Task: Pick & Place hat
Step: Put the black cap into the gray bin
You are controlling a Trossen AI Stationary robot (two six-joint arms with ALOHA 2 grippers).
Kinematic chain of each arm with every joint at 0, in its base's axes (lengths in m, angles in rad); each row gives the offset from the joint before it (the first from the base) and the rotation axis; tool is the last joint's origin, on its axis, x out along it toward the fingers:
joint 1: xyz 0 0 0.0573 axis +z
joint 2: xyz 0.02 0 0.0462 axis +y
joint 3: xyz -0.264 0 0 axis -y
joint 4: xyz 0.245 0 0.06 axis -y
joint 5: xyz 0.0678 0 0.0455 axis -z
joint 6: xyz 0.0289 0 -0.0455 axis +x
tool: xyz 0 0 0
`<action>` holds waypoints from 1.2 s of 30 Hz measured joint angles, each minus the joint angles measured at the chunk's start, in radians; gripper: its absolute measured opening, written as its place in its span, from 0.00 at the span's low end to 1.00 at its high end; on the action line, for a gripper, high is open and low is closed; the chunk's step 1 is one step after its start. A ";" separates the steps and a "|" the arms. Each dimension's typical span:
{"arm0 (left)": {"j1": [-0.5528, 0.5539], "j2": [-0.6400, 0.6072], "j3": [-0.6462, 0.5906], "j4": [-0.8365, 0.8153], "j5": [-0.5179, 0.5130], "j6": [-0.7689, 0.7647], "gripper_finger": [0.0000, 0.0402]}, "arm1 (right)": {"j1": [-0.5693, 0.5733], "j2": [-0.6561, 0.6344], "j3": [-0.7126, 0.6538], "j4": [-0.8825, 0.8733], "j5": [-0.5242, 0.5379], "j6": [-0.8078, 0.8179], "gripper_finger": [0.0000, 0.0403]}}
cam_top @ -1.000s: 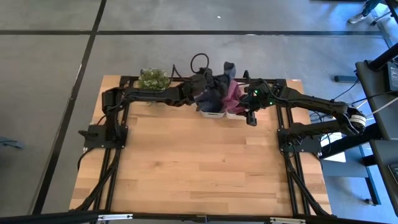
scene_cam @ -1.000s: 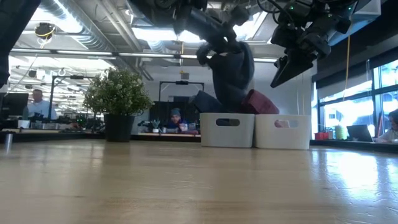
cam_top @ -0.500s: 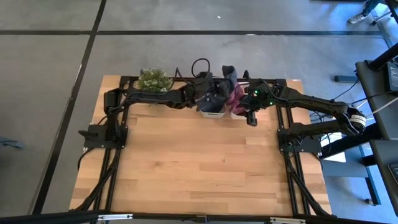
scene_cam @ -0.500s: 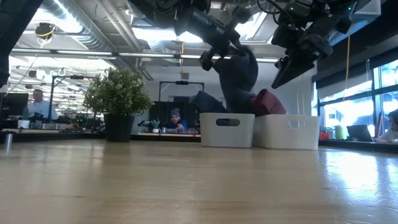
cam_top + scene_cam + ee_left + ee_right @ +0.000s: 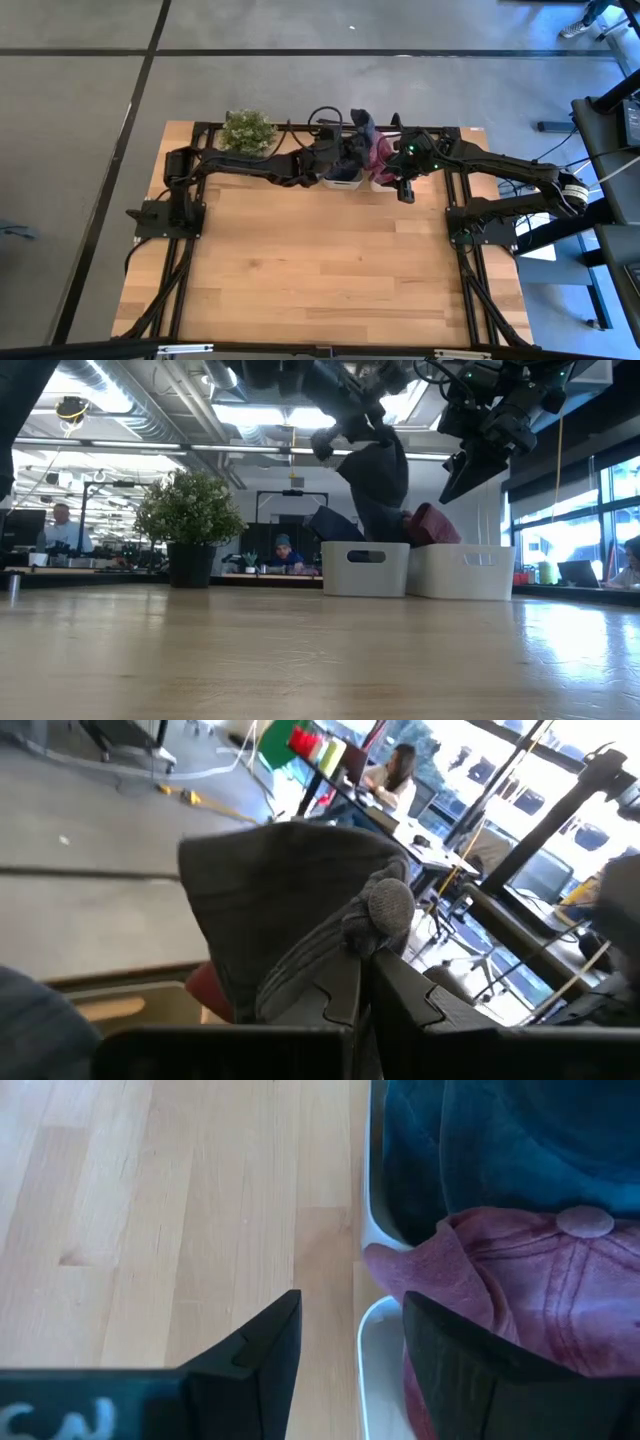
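Observation:
A dark grey hat (image 5: 280,890) hangs from my left gripper (image 5: 365,945) above two white bins (image 5: 365,570) at the table's far edge. In the high view the hat (image 5: 362,128) sits over the bins, and in the low view it (image 5: 380,480) droops under the left gripper (image 5: 325,445). A red cap (image 5: 510,1280) lies in the right bin (image 5: 462,572), with a dark blue hat (image 5: 500,1140) in the bin beside it. My right gripper (image 5: 350,1330) hovers open over the near rim of the right bin (image 5: 365,1340), touching nothing. My left gripper pinches a bunched fold of the grey hat's cloth (image 5: 385,910) between its two shut fingers, coming from the table's left. The hat hangs below the fingers; its lower end (image 5: 378,525) drops behind the bins' rim, so I cannot tell if it hangs clear.
A potted plant (image 5: 247,128) stands at the far edge, left of the bins. The wooden tabletop (image 5: 320,260) stretches bare toward the near edge. People sit at desks in the room behind the table (image 5: 60,525).
My left gripper has carried the grey hat a little toward the table's near edge, still shut on it. The right bin with the red cap has shifted slightly. My right gripper stayed in place.

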 joint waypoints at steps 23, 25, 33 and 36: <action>-0.052 -0.034 0.000 -0.183 -0.392 -0.016 0.04 | 0.000 0.000 0.000 -0.006 0.000 0.001 0.44; -0.041 -0.034 0.000 -0.183 -0.382 -0.034 0.05 | 0.000 0.000 0.000 -0.006 0.000 0.001 0.44; -0.011 -0.034 0.000 -0.191 -0.291 -0.036 0.05 | 0.000 0.000 0.000 -0.004 -0.001 0.001 0.44; -0.004 -0.023 0.000 -0.198 -0.293 -0.036 0.05 | 0.000 0.000 0.000 -0.004 0.000 0.001 0.44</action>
